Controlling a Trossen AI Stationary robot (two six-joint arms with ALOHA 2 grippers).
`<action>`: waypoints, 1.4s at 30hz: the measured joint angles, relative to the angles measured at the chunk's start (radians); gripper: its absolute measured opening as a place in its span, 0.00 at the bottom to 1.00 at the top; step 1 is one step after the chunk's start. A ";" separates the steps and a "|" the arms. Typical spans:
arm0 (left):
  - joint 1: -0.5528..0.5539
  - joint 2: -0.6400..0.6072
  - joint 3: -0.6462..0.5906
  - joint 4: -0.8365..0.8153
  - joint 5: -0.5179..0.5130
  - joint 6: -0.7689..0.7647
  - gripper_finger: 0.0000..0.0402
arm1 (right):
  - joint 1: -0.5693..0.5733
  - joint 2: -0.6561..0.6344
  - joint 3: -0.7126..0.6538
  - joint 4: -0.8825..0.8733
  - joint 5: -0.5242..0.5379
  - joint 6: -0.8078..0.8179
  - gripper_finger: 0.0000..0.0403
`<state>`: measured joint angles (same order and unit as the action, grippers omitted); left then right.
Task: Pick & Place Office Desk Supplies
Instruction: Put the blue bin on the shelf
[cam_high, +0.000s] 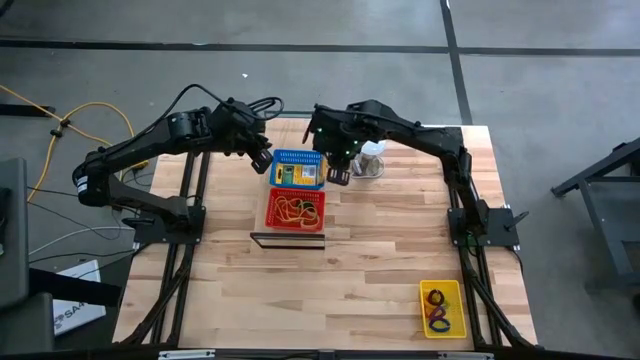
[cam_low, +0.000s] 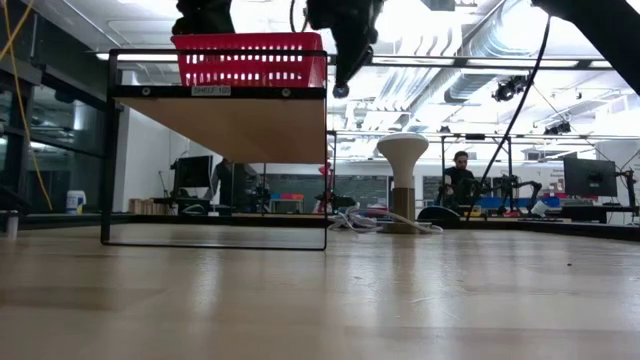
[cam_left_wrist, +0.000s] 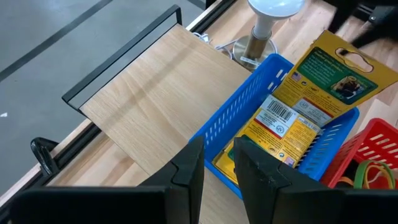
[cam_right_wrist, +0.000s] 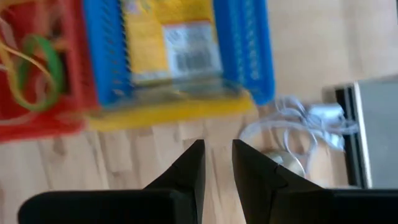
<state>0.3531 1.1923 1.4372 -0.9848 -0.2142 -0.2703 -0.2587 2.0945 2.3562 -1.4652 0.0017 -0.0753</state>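
A blue basket holds yellow printed packs; one pack leans out over the basket's rim. Beside it, a red basket holds tan and green rubber bands. Both baskets stand on a black-framed wooden shelf. My left gripper hovers at the blue basket's left side, open and empty. My right gripper hovers over the bare table at the blue basket's right side, part open and empty; in the low view it points down beside the red basket.
A white round-headed object on a stand with a grey cable sits right of the baskets, close to my right gripper. A yellow tray with coloured loop clips lies at the near right corner. People and desks show in the room behind.
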 joint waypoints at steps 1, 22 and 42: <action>0.000 0.000 0.000 0.000 0.000 0.000 0.21 | 0.007 0.000 0.000 0.021 -0.011 -0.004 0.17; -0.019 0.000 0.000 -0.016 0.001 0.000 0.21 | 0.077 0.000 0.000 0.278 -0.178 -0.053 0.17; -0.025 0.001 0.000 -0.045 0.006 -0.017 0.21 | 0.065 -0.004 0.000 0.208 -0.108 -0.041 0.17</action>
<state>0.3278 1.1931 1.4372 -1.0300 -0.2079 -0.2871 -0.1939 2.0901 2.3562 -1.2577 -0.1059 -0.1165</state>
